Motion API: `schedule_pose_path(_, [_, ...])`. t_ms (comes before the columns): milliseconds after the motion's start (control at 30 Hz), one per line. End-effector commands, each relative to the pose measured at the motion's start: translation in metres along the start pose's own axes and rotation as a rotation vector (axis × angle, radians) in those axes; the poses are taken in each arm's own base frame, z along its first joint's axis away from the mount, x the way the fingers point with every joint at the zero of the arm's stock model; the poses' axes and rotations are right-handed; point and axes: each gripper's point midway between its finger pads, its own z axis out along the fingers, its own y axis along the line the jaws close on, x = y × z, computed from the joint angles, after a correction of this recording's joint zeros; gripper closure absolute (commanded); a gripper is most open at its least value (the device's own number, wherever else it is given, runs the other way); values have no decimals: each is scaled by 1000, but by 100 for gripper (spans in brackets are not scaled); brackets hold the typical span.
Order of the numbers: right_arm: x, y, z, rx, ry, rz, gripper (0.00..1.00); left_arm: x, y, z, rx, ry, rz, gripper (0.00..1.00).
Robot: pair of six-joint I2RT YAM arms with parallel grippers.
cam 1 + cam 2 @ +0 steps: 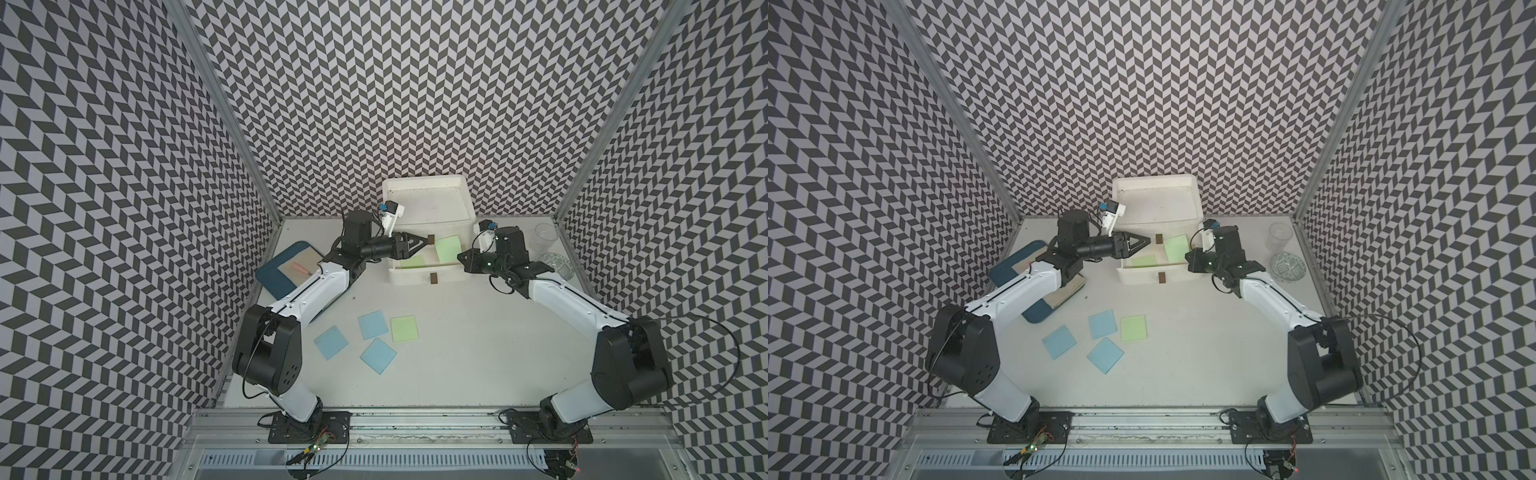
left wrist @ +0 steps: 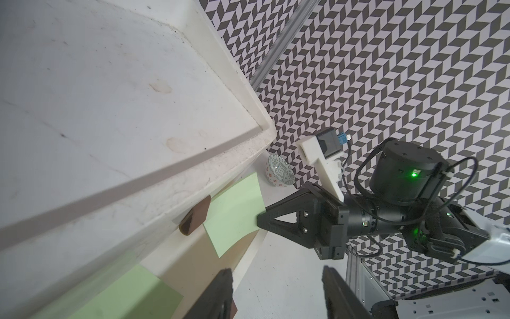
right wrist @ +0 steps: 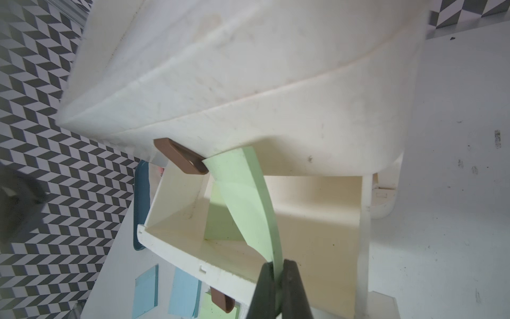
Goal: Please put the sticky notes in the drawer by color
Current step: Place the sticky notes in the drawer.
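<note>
Drawer [image 1: 411, 279] open, right hand [image 3: 277, 269] pinching a green note [image 3: 242, 193] above it. We should lower it flat, then release; left hand [image 1: 424, 241] hovers parted, empty.

The drawer [image 1: 424, 182] stood at the counter's [image 1: 478, 353] back edge, a tray [image 1: 270, 277] left, a bowl [image 1: 559, 266] right, four sticky notes [image 1: 372, 324] before it.

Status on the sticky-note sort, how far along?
Done: one green note lies in the open drawer. In hand: right tool pinches a second green note over it. Remaining on the table: three blue notes, a third green note. No pink notes in view.
</note>
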Motion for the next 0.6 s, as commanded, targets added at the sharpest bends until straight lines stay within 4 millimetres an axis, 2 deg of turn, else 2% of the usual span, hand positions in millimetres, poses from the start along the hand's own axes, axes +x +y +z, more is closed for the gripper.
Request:
schedule_pose_path(0, [-14, 7, 1, -11, -28, -31, 90, -6, -8, -2, 24, -15, 29, 44])
schedule_pose_path(33, [-13, 8, 1, -12, -26, -32, 87, -6, -8, -2, 23, -15, 29, 44])
schedule_pose_path(167, [-16, 10, -7, -4, -41, -38, 61, -7, -8, -3, 20, -17, 26, 44])
schedule_pose_path(300, [-24, 20, -25, 6, -80, -54, 51, -6, -1, -3, -7, -13, 11, 43])
schedule_pose_path(400, [-20, 40, -38, 46, -93, -124, 47, -8, 9, -6, -39, -20, -12, 43])
schedule_pose_path(467, [-1, 65, -39, 32, -83, -188, 44, -9, 17, -10, -70, -29, -25, 43])
schedule_pose_path(567, [57, 105, -31, -72, 11, -264, 38, -12, 32, -17, -130, -49, -43, 42])
